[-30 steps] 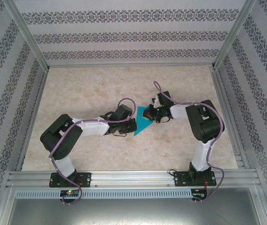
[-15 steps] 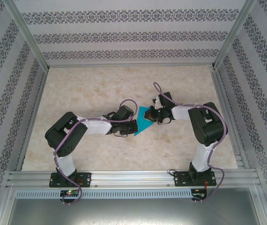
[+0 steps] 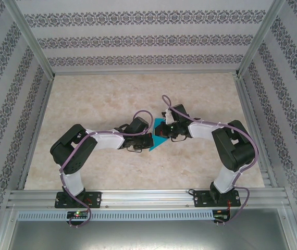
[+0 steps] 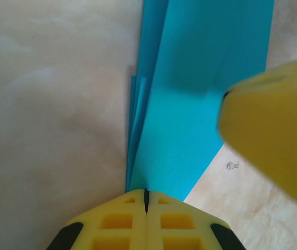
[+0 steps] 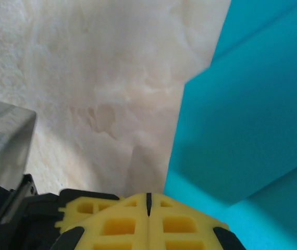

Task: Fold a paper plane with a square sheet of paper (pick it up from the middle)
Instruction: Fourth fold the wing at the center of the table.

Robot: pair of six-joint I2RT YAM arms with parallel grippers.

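The teal-blue sheet of paper [image 3: 158, 141] lies flat on the table between my two grippers, folded into layers with a pointed near end, much like a paper plane. In the left wrist view the folded sheet [image 4: 200, 104] runs away from my left gripper [image 4: 146, 194], which is shut with its tips at the paper's end. My left gripper [image 3: 150, 140] sits at the paper's left edge. My right gripper [image 3: 165, 132] hangs over the paper's top right and is shut. In its own view my right gripper [image 5: 148, 198] rests at the edge of the teal layers [image 5: 252, 120].
One yellow finger of the right gripper [image 4: 273, 130] looms blurred at the right of the left wrist view. The marble-patterned tabletop [image 3: 101, 99] is fenced by patterned walls and a metal frame [image 3: 138, 195] along the near edge.
My right gripper has slid left over the paper and covers more of it. The left arm shifted slightly right at first, then stayed put. Both grippers stayed shut.
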